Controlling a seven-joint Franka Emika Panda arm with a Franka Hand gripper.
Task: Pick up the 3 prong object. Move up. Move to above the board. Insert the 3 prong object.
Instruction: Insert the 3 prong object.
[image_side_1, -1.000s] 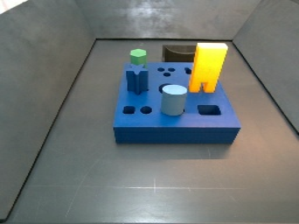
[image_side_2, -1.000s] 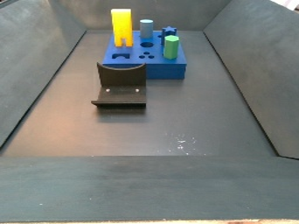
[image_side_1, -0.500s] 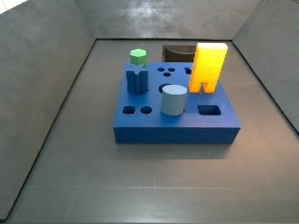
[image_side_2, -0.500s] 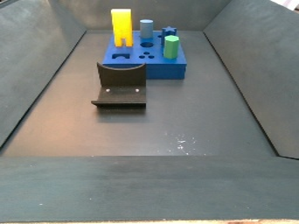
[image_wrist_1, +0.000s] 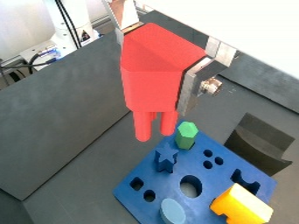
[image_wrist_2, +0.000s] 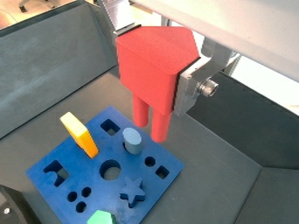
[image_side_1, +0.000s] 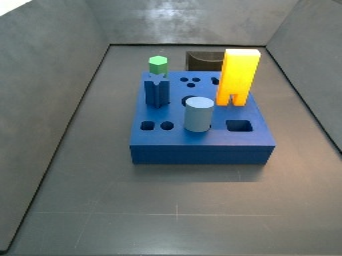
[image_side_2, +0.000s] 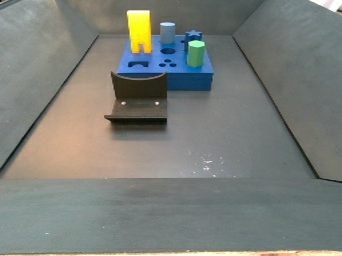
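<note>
gripper (image_wrist_1: 176, 83) clamped on 3 prong object (image_wrist_1: 152, 74), both high over tabletop, unseen in side views | step: move above board (image_side_1: 201, 140), which sits nr far edge | next: centre prongs over 3-hole cluster (image_side_1: 197, 81), then descend

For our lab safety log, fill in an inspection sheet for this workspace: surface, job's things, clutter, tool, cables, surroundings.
Surface: dark grey floor, bare around the board.
Job's things: red 3 prong object held in the air above the blue board.
Clutter: yellow block, green-topped peg and grey cylinder stand in the board; fixture beside it.
Tool: gripper shut on the red piece, seen only in wrist views.
Cables: dark cables outside the wall.
Surroundings: grey walls.
</note>
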